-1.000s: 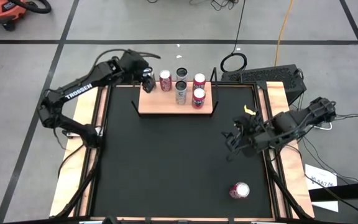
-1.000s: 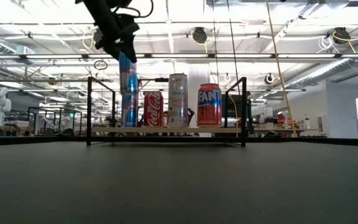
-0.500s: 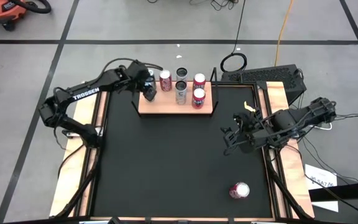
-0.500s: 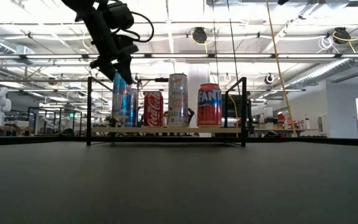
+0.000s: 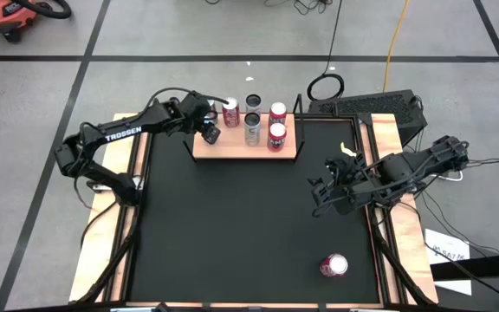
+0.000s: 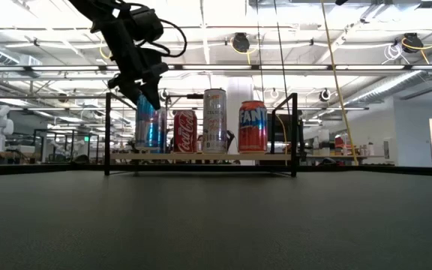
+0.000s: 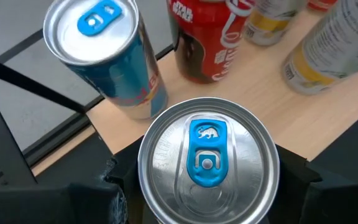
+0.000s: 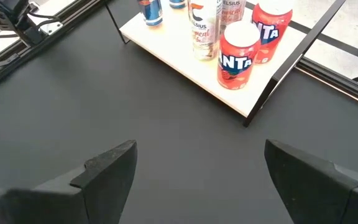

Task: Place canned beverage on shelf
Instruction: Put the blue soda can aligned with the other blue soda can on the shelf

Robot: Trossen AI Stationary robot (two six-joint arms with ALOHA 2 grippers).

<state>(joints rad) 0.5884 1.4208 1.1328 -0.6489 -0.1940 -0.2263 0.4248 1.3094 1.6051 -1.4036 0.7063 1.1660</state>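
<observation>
The slim blue-and-silver can has been lowered onto the light-wood shelf's left end, clamped in the left gripper; release remains. The right gripper is held apart

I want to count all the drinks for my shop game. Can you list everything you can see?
shelf: one, light wood with black wire ends, far side of the table
blue cans: two, one standing at the shelf's left end, one held beside it
cola can: one, red, on the shelf, left of middle
silver cans: two, middle of the shelf
Fanta cans: two, red, shelf's right end
loose can: one, red, near right part of the table
table: one, black top
left gripper: dark, gripping a blue can over the shelf's left end
right gripper: dark, open, empty, over the table's right side
</observation>
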